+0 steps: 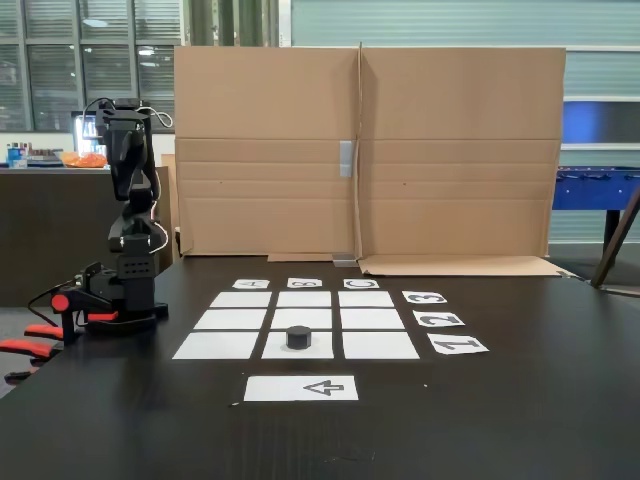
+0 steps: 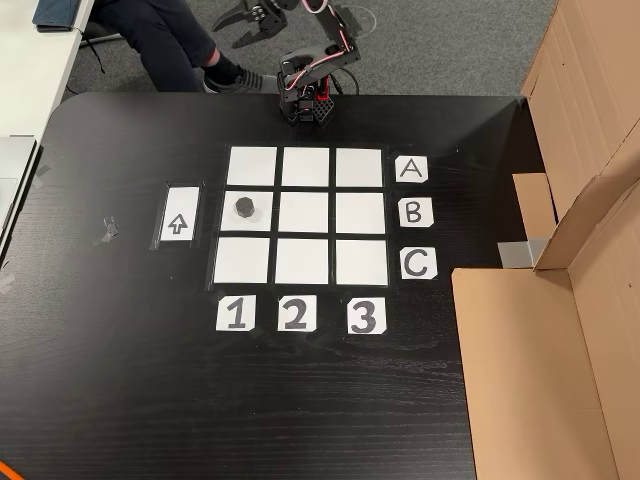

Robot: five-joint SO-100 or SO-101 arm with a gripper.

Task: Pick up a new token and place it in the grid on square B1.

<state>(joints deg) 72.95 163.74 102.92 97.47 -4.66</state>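
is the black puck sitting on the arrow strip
No, in the other view the puck rests on the grid square in row B, column 1, beside the arrow strip.

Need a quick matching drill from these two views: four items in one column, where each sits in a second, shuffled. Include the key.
Items:
1. token
2. arrow strip
3. cardboard sheets
4. gripper

Places:
a. at the table's far edge in the fixed view, standing upright
b. on square B1 of the grid
c. beyond the table edge in the other view, jaws spread, holding nothing
d. just outside the grid, beside column 1

Pairs: 1-b, 2-d, 3-a, 4-c
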